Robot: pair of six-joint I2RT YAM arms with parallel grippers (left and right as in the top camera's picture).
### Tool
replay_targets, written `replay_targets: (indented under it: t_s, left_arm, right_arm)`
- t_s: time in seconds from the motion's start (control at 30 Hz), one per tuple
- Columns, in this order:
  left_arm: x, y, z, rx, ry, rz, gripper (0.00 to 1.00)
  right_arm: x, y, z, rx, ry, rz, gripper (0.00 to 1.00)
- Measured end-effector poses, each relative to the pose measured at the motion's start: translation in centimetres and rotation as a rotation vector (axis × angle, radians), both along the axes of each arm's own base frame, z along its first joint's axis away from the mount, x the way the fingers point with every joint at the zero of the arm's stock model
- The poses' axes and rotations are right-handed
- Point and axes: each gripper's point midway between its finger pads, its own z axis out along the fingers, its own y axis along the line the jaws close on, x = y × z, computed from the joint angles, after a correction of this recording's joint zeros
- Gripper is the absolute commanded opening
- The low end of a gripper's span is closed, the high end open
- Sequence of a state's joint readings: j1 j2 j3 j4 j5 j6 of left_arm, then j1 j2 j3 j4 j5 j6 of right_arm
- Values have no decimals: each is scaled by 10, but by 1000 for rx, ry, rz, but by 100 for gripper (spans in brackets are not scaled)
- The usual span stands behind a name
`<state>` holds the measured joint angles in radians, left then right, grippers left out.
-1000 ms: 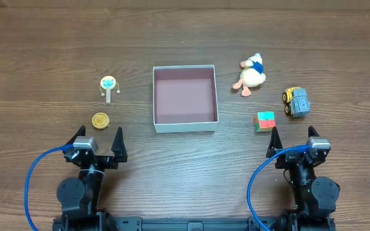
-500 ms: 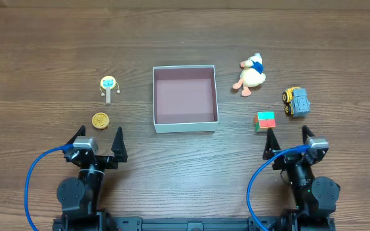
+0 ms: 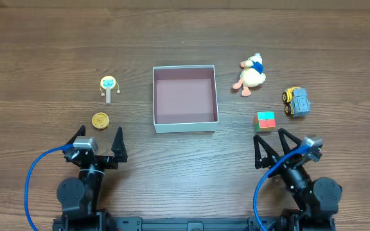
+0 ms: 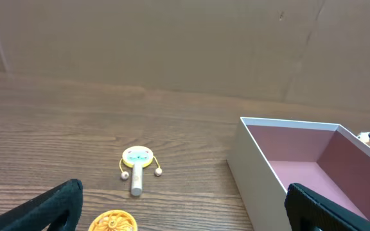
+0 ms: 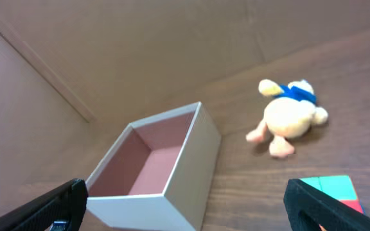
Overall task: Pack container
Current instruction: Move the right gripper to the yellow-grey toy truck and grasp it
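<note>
Container [image 3: 185, 99] packing: hovering with left gripper [image 3: 100, 131] and right gripper [image 3: 268, 136] splayed wide, holding nothing; risking shoving the cube [image 3: 265, 120] sideways if reaching in tilted.

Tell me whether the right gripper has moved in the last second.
Yes. In the overhead view the right gripper has swung left toward the container, now sitting just below the colored cube.
</note>
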<state>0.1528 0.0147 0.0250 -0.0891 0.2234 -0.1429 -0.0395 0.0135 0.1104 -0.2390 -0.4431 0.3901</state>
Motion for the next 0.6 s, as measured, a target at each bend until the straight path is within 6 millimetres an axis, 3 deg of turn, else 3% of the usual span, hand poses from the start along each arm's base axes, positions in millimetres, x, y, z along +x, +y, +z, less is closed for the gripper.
replay_targets:
  t_s: [0.03,0.17,0.23,0.4,0.6]
  left_arm:
    - [0,0,0,0,0,0,100]
    - [0,0,0,0,0,0,100]
    - [0,0,0,0,0,0,100]
    - [0,0,0,0,0,0,100]
    - [0,0,0,0,-1,0,100]
  right_arm:
    - [-2,-1,7,-4,6,-10,100]
    - [-10,-8,75,-66,-25,-50,100]
    - [-2,-14,87,-110,60,-76,100]
    - [34,-28,60,-192,533,-98,100]
    - [62,-52,2,-346,1071,-99,100]
